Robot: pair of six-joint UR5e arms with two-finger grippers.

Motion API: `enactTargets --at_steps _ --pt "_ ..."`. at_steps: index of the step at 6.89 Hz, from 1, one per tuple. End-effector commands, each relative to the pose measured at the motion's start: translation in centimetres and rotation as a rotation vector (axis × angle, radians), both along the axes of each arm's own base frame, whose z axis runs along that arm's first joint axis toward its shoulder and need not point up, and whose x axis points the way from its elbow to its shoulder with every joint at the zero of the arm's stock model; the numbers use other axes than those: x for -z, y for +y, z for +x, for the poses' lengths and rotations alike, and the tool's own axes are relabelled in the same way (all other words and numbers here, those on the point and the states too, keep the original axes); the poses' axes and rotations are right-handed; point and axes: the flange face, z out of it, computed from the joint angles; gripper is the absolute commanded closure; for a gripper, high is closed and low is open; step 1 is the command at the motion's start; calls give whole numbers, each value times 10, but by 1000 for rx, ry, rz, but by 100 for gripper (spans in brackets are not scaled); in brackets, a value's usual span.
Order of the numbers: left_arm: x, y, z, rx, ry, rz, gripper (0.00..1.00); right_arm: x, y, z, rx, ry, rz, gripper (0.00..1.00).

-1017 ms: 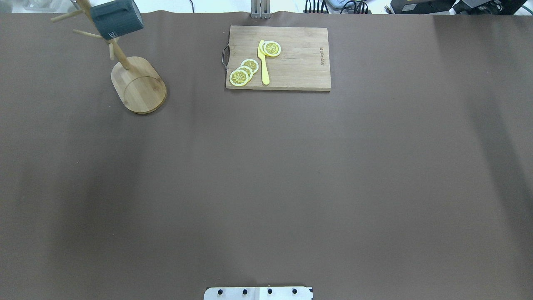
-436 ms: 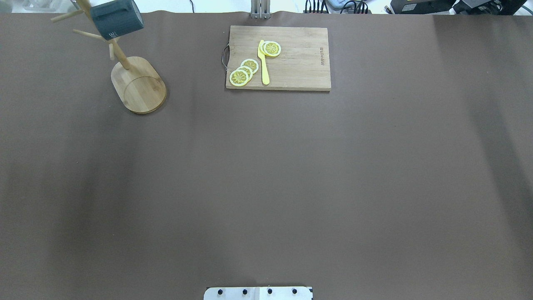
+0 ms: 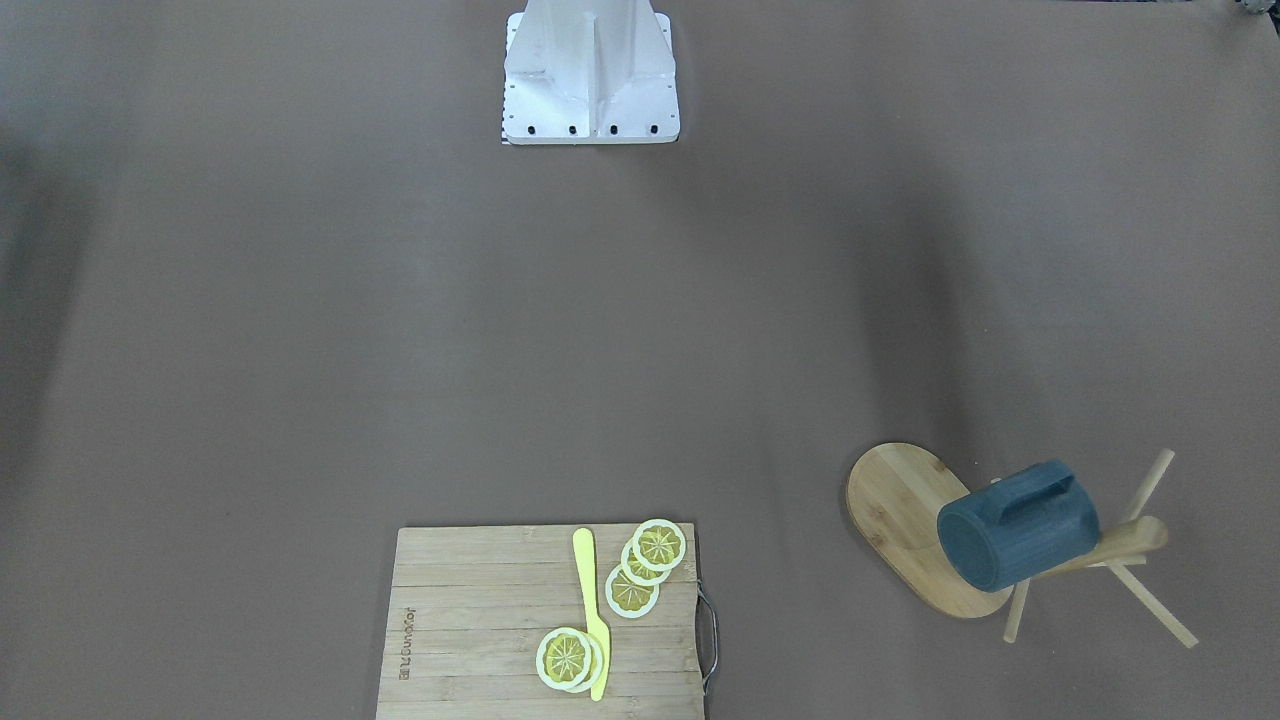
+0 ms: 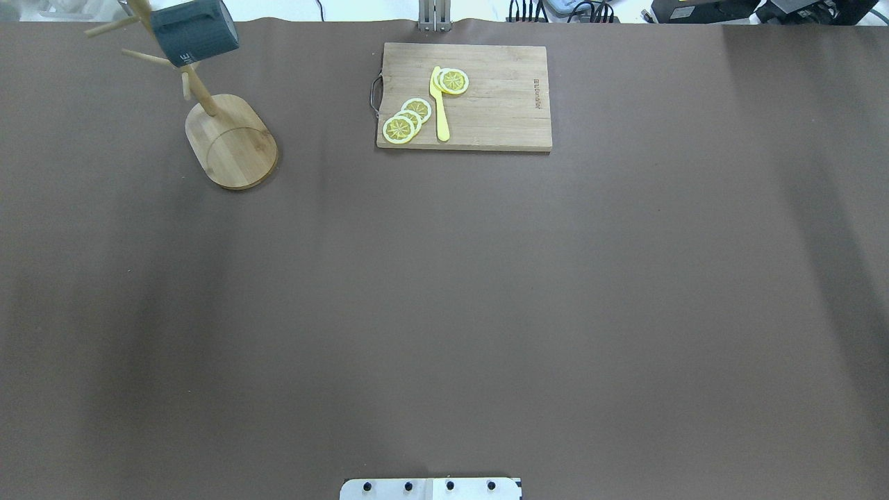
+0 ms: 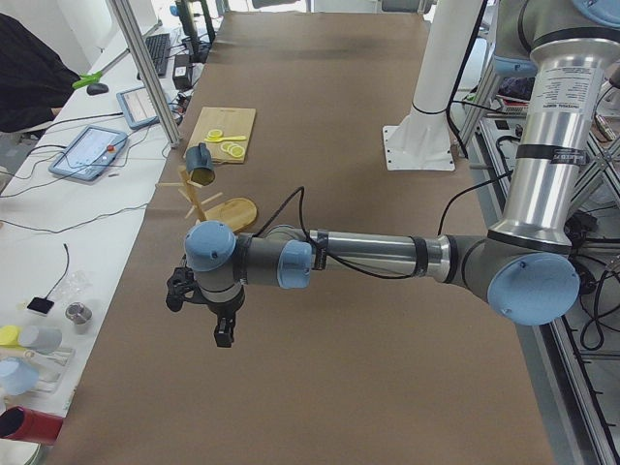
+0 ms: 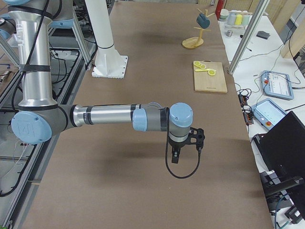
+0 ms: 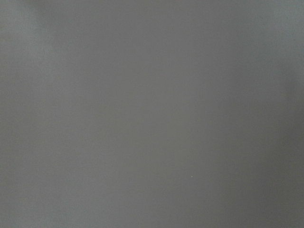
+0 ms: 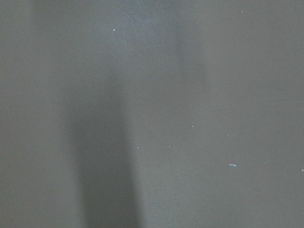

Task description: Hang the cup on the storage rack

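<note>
Cup (image 4: 194,31) hung on storage rack (image 4: 233,142), upper left of overhead frame (lower right in front-facing view), off tabletop. Hanging judged done; nothing left to do. Left end effector (image 5: 199,315) and right end effector (image 6: 187,150) well apart from rack; open or closed, could not tell.

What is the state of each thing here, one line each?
cup: hanging sideways on a peg
storage rack: upright, one cup on it
cutting board: flat, with lemon slices and knife
left hand: far from rack, grip unclear
right hand: far from rack, grip unclear
</note>
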Motion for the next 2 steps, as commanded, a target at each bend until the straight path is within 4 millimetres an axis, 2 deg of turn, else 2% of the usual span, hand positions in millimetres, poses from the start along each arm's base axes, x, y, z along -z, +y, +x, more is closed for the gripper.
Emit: enactTargets --at_steps 1,2 --pt "-1 0 0 0 -1 -1 2 1 0 0 0 0 2 0" --pt "-1 0 0 0 -1 -1 2 3 -2 0 0 -1 7 0"
